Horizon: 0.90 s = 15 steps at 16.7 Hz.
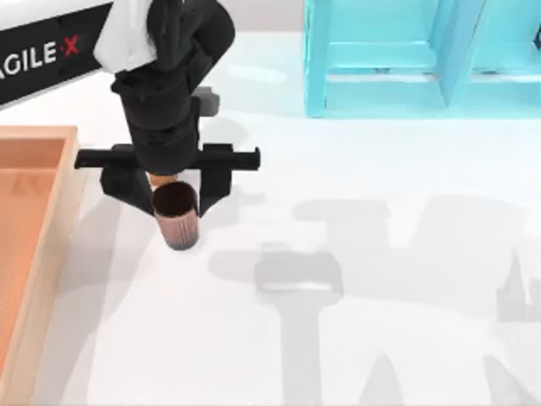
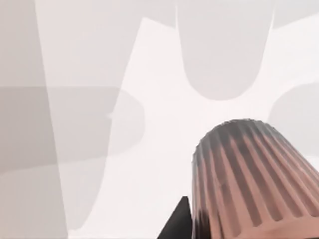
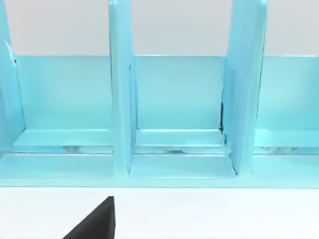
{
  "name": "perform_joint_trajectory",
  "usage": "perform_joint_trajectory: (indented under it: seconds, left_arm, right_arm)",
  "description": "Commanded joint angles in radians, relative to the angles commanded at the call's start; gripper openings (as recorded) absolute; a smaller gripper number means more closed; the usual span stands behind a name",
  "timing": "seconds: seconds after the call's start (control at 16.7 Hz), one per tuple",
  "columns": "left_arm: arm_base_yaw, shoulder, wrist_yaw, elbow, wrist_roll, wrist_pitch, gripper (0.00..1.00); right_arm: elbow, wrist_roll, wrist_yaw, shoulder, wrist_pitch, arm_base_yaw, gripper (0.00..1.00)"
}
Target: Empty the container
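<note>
Jaws of the left gripper (image 1: 176, 188) grip the cup (image 1: 176, 216) over the counter (image 1: 380, 254), just clear of the container (image 1: 51, 245); next, lower and release.

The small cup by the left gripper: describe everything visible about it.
The cup is small, round and ribbed down its sides, copper-brown outside and dark inside, open end up. It sits between the fingers of the left gripper over the white table, to the right of the wooden container and outside it. It does not rest on the table.
</note>
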Motion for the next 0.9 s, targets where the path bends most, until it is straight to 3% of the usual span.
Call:
perform_joint_trajectory:
  seconds: [0.9]
  left_arm:
    - [0.001, 0.038, 0.000, -0.128, 0.002, 0.166, 0.00]
  right_arm:
    - [0.000, 0.000, 0.000, 0.000, 0.000, 0.000, 1.00]
